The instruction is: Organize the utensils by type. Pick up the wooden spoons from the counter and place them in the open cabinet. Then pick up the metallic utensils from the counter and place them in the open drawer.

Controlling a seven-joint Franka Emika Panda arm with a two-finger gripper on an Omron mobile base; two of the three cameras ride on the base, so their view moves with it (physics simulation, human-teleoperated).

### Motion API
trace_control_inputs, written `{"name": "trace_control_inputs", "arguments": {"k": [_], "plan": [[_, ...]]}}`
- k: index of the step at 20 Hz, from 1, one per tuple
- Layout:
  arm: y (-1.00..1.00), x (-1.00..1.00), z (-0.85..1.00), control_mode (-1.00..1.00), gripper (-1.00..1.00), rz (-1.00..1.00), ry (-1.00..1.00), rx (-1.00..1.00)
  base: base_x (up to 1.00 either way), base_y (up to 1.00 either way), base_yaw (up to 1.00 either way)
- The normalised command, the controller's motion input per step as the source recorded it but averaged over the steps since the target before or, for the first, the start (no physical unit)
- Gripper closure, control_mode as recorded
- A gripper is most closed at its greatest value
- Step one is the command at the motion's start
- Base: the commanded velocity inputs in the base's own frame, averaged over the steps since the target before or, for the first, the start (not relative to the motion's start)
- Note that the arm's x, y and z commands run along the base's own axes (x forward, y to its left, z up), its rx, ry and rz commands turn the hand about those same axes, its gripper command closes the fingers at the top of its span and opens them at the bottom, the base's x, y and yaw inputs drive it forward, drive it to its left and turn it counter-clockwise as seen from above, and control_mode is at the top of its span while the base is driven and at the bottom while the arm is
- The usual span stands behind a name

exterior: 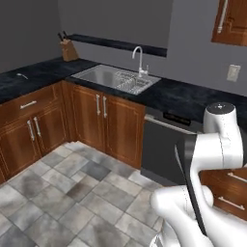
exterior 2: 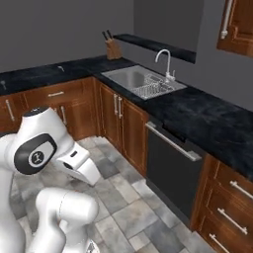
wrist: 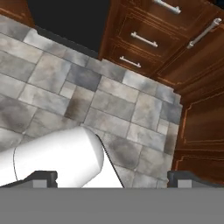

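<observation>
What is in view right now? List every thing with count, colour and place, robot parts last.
counter: one, black stone, L-shaped along both walls
sink: one, steel, set in the counter, with a wire rack in its right part
faucet: one, silver, behind the sink
knife block: one, wooden with dark handles, in the far counter corner
metallic utensils: two, small, silver, on the left counter; exact type too small to tell
dishwasher: one, black with silver bar handle, right of the sink cabinets
base cabinets: brown wood, silver handles, under the counter
wall cabinet: one, brown wood, upper right
wall outlet: one, white, on the wall above the counter
floor: grey tiles
gripper: one, dark fingertips, open, pointing down at the floor by the drawers
</observation>
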Motion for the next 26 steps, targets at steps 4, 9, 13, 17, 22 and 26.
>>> {"name": "trace_control_inputs", "arguments": {"k": [4,9,13,17,22,26], "plan": [[0.00,0.00,0.00,1.00,-1.00,0.00,0.00,0.00,0.73,0.53,0.25],[0.00,0.00,0.00,1.00,-1.00,0.00,0.00,0.00,0.94,0.40,0.23],[0.00,0.00,0.00,1.00,-1.00,0.00,0.00,0.00,0.98,0.30,0.30],[0.00,0.00,0.00,1.00,-1.00,0.00,0.00,0.00,0.93,0.15,0.45],[0.00,0.00,0.00,1.00,-1.00,0.00,0.00,0.00,1.00,0.05,0.43],[0.00,0.00,0.00,1.00,-1.00,0.00,0.00,0.00,1.00,0.04,0.43]]}}
